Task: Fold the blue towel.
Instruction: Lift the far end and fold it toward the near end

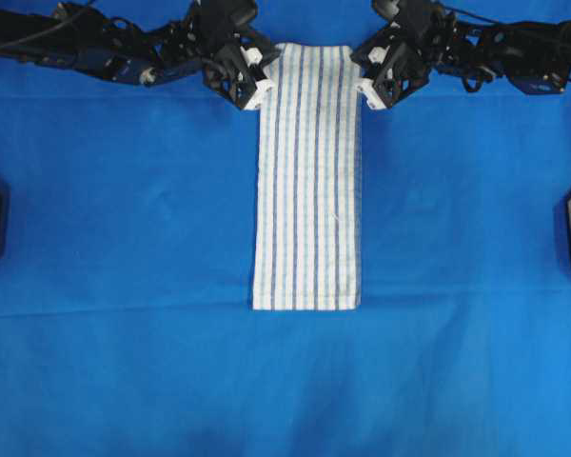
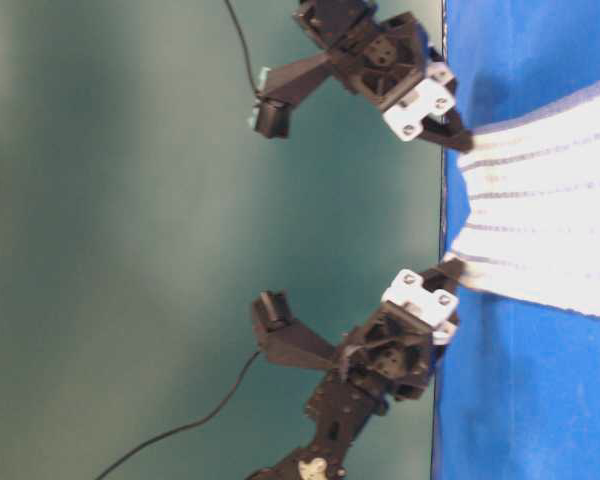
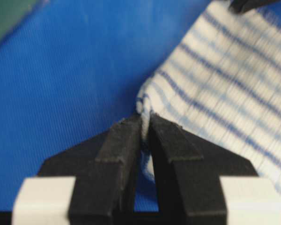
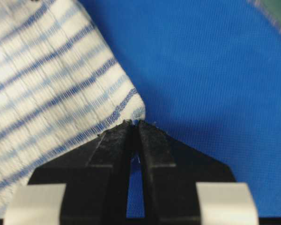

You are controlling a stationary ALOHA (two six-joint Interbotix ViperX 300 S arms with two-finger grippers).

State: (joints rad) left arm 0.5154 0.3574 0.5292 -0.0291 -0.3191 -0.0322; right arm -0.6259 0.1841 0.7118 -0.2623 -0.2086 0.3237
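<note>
A plain solid-blue cloth [image 1: 124,238] covered the whole work surface, and from table level a dark green backdrop [image 2: 110,200] stood behind the arms. The blue towel [image 1: 307,181], white with thin dark- and light-blue stripes, lay as a long narrow strip in the middle of the cloth, running from the far edge between the two arms toward the near side. Its far end was lifted slightly off the surface. The left gripper [image 1: 259,92] had its black fingers [image 3: 126,154] pinched closed on the towel's far left corner. The right gripper [image 1: 365,90] was likewise clamped tight on the far right corner, its fingertips [image 4: 150,140] meeting at the very tip of the fabric.
</note>
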